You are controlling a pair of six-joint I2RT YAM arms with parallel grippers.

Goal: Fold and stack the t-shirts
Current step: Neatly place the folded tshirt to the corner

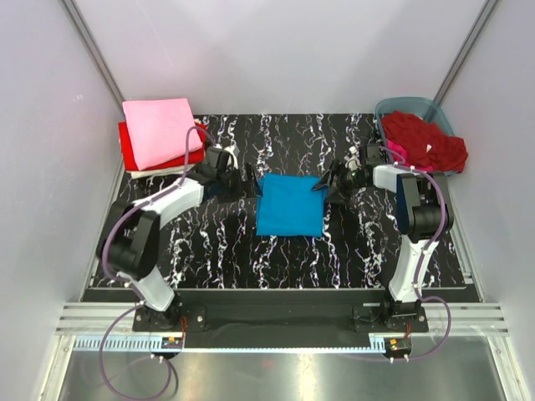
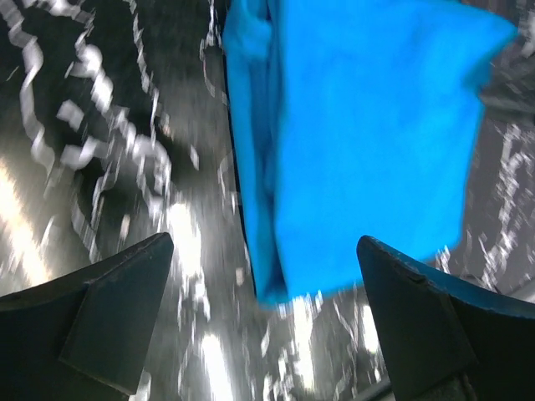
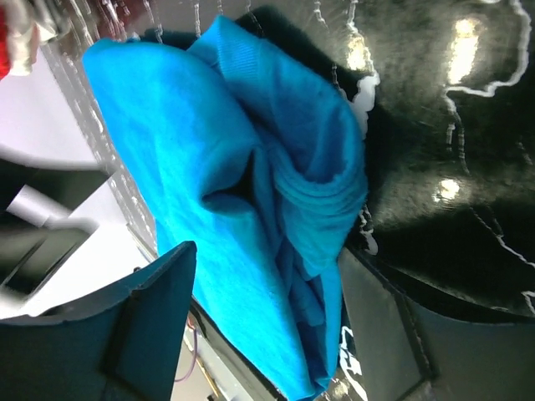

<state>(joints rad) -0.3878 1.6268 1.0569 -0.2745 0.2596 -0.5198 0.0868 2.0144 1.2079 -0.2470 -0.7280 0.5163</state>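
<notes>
On the black, white-veined marble-patterned mat [image 1: 209,251], we are at the folding step for one shirt. The turquoise blue cloth t-shirt [image 1: 290,205] lies at the mat's middle, already folded to a rough rectangle, though the right wrist view shows its layers bunched and rumpled along one edge. Over the mat's middle left, the left gripper [image 1: 249,182] hangs low with its jaws spread wide and nothing between them, the shirt's edge just ahead. Over the mat's middle right, the right gripper [image 1: 322,184] has its fingers on either side of the bunched edge. Its jaws stand apart, and we cannot tell whether they press the cloth. We judge that the next move needs a firm pinch through all the layers on that side and a matching grasp on the left, so the bundle stays folded when lifted. At the mat's far left corner waits the stack, a pale pink folded shirt [image 1: 159,132] on top of a bright red one [image 1: 125,146]. At the far right corner, a grey-blue translucent plastic tub [image 1: 405,106] holds a crumpled dark red shirt [image 1: 422,142].
</notes>
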